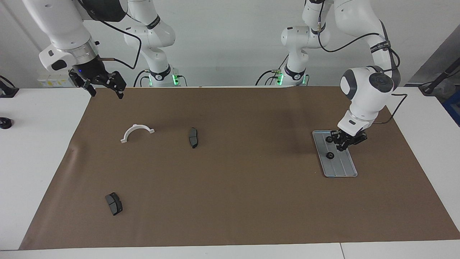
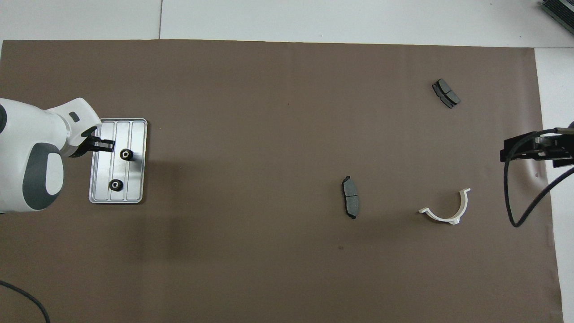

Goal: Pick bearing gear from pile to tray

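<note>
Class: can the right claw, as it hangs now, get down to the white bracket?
Probably yes. The right claw hangs open over the mat's edge, near the bracket, which lies alone with nothing on it or between them.

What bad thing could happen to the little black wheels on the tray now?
The left gripper hangs low over the tray, shut, right beside two small black gears. Going lower or swinging sideways, it might bump a gear or slide the tray on the brown mat. A knocked gear could perhaps roll over the tray's low rim.
</note>
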